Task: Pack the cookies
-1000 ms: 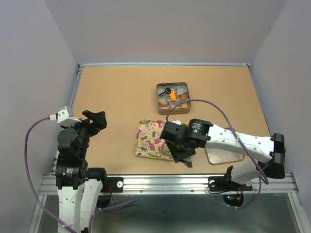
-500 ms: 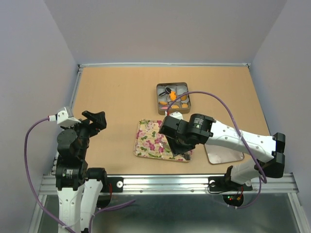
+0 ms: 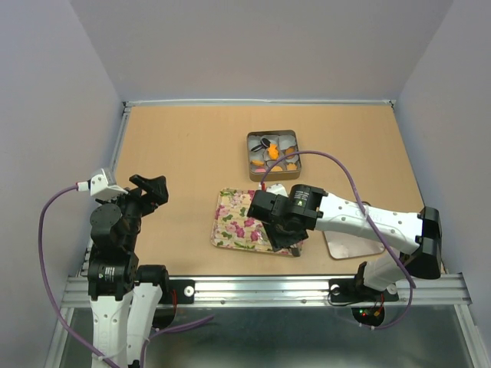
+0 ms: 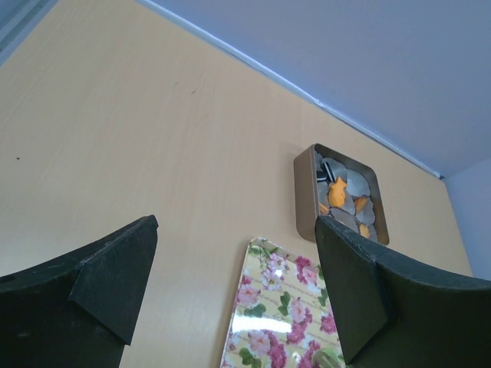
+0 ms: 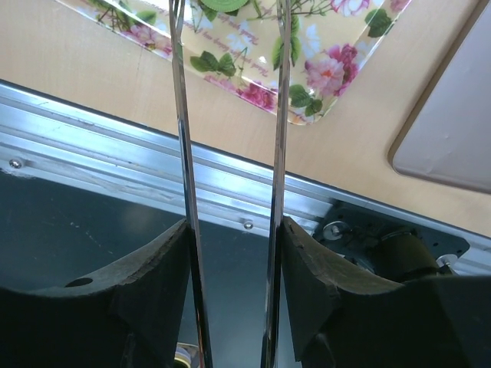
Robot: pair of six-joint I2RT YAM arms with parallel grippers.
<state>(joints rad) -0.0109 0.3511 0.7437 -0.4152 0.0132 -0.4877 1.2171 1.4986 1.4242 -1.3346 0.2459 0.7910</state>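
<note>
Since the cookies (image 3: 272, 152) look small, stiff and light, I'd nip each by its edge with the tweezers (image 5: 182, 153) that the right pincer (image 5: 232, 245) is clenched on; the left pincer (image 4: 234, 253) hangs released. Orange and black ones sit among paper cups (image 3: 284, 141) in the tin (image 3: 249, 157), and what looks like a green one (image 5: 222, 4) lies on the floral tray (image 3: 230, 222) at the tweezer tips.

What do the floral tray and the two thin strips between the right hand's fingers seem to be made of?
Floral tray: glossy printed surface, raised rim; perhaps painted tin or plastic. Thin strips: likely polished steel, since they shine silver with mirror-like streaks.
</note>
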